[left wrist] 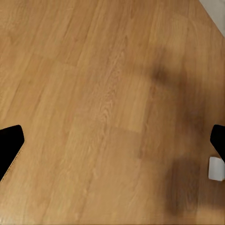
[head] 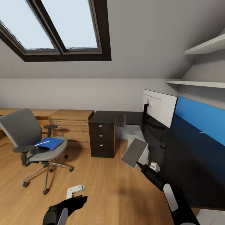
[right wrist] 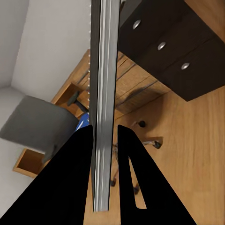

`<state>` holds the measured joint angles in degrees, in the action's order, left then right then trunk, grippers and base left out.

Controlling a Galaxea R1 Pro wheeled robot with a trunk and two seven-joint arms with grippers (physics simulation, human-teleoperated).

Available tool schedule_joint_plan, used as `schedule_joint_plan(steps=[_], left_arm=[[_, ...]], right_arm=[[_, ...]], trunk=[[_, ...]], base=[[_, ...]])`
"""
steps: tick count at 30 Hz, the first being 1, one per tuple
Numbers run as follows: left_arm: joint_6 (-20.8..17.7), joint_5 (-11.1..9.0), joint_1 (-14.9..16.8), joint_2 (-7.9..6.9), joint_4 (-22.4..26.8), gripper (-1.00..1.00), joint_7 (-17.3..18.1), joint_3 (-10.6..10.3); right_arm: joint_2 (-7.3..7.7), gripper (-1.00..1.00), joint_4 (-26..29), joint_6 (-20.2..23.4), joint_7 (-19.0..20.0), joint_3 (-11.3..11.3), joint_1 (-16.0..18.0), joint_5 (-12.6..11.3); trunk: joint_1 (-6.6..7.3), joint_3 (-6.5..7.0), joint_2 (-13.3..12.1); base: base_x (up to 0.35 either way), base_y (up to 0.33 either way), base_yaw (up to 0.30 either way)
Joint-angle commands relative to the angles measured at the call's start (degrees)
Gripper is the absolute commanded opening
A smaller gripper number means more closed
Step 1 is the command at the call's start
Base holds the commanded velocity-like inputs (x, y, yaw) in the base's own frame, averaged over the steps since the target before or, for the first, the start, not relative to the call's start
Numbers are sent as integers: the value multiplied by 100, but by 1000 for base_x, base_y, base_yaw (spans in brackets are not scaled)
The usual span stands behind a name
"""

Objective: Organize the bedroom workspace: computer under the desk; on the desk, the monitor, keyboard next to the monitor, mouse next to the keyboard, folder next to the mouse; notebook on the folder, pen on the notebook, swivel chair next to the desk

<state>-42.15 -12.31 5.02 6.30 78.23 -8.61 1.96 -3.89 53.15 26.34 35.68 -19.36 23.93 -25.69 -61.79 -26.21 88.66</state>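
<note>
1. The right gripper (head: 141, 166) is clamped on the notebook (head: 134, 152), a thin grey slab held tilted in the air just off the near edge of the desk (head: 187, 168).
2. In the right wrist view the notebook (right wrist: 104, 93) shows edge-on, a dark cover over pale pages, pinched between the two black fingers (right wrist: 70, 183).
3. The left gripper (head: 75, 191) hangs low over the wood floor (head: 103, 184), its fingertips spread wide with nothing between them.
4. The blue folder (head: 49, 143) lies flat on the seat of the grey swivel chair (head: 22, 128), far left.
5. On the glossy black desk stand the white-backed monitor (head: 161, 107), the dark keyboard (head: 120, 120) at its left, and the small mouse (head: 162, 145) nearer.
</note>
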Motion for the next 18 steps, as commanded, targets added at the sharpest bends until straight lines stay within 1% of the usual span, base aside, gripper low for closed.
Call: schedule_joint_plan(steps=[1,8,11,14,18], left_arm=[[-25,-61,4,3,4,100,-40,6],[-22,-61,1,3,-24,100,-39,6],[-22,-61,1,3,-25,100,-37,6],[-22,-58,1,3,-26,100,-40,6],[-22,-54,4,3,-27,100,-41,6]], right_arm=[[-7,-100,3,56,27,-24,6,-47],[-7,-100,3,55,22,-24,6,-32],[-7,-100,3,55,22,-24,6,-28],[-3,-100,3,54,25,-24,6,-26],[0,-100,3,54,33,-24,6,-25]], trunk=[[-2,-6,4],[-2,-6,4],[-2,-6,4],[-2,-6,4],[-2,-6,4]], base=[[115,148,0],[21,30,0],[3,92,0],[-16,197,0],[-27,274,0]])
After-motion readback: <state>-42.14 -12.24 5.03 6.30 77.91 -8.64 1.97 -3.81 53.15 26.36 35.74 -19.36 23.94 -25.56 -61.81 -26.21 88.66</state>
